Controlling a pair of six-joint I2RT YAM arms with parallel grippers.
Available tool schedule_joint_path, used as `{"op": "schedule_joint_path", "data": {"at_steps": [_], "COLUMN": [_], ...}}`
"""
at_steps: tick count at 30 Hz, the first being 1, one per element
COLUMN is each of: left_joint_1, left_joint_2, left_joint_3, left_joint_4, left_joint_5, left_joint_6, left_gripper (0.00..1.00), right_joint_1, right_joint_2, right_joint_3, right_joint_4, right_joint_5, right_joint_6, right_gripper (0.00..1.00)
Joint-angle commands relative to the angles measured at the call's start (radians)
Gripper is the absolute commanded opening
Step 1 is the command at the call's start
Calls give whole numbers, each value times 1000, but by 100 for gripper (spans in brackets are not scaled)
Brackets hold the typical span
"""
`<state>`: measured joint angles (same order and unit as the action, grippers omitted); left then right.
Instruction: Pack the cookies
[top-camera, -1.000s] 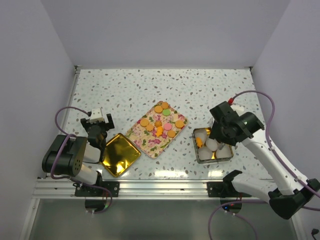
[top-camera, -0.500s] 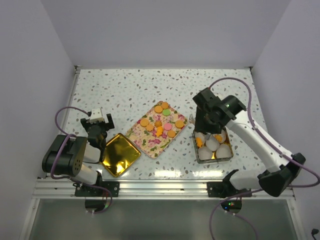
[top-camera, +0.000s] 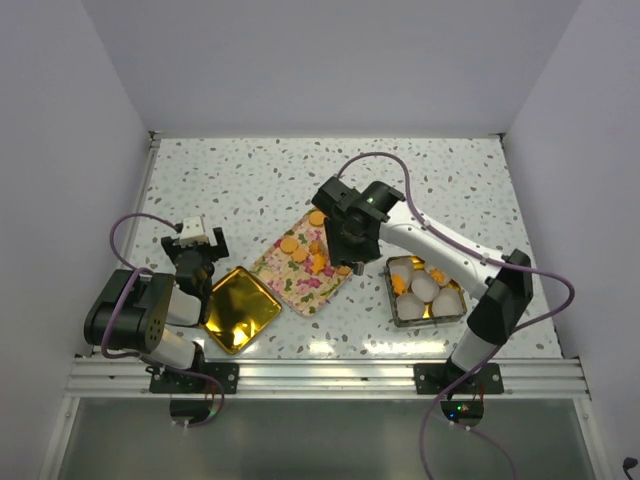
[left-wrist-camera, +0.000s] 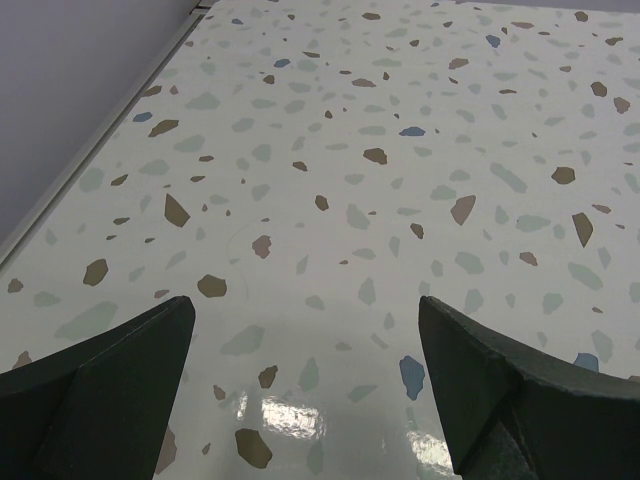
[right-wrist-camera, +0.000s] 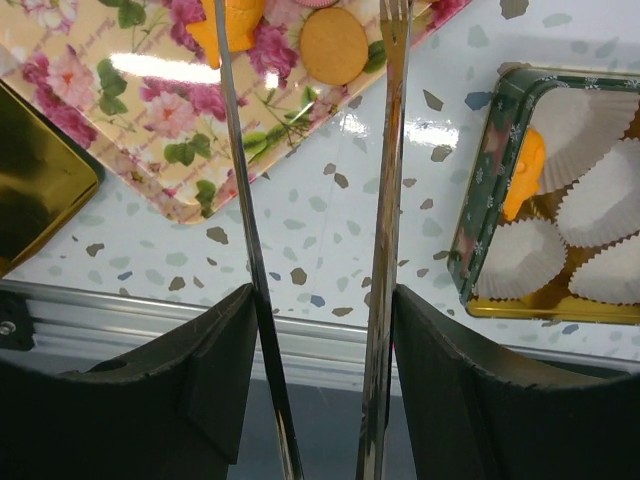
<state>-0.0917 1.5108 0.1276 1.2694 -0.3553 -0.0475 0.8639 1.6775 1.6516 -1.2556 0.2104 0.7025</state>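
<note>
Several cookies (top-camera: 289, 244), mostly orange discs with one pink and one green, lie on a floral tray (top-camera: 300, 285). My right gripper (top-camera: 345, 238) hovers over the tray's right half and holds metal tongs (right-wrist-camera: 388, 180). The tong arms stand apart with nothing between them. Their tips reach over a round orange cookie (right-wrist-camera: 334, 45) and an orange moulded cookie (right-wrist-camera: 232, 25). A green tin (top-camera: 392, 300) holds white paper cups (right-wrist-camera: 520, 270) and two orange cookies (right-wrist-camera: 527, 170). My left gripper (left-wrist-camera: 305, 310) is open and empty over bare table.
A gold tin lid (top-camera: 238, 308) lies left of the floral tray, beside the left arm; it also shows in the right wrist view (right-wrist-camera: 35, 190). The table's aluminium front rail (top-camera: 320, 372) runs close below the tray and tin. Walls close in both sides and the back.
My right arm has swung left from above the tin to above the floral tray, carrying the tongs. The left arm has not moved.
</note>
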Motion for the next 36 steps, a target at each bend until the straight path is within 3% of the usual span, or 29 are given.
{"op": "schedule_joint_path", "data": {"at_steps": [1, 9, 36], "left_joint_1": [0, 0, 0], "left_joint_2": [3, 3, 3], "left_joint_3": [20, 20, 20], "left_joint_4": [131, 131, 130], "left_joint_5": [-22, -22, -22], "left_joint_6": [14, 15, 14], "left_gripper": [100, 100, 100], "right_joint_1": [1, 0, 38], "right_joint_2": [31, 85, 159], "right_joint_3": [47, 56, 85], "right_joint_4": [24, 16, -88], "right_joint_5": [14, 20, 14], "right_joint_6": [-17, -29, 2], "right_gripper": [57, 51, 48]}}
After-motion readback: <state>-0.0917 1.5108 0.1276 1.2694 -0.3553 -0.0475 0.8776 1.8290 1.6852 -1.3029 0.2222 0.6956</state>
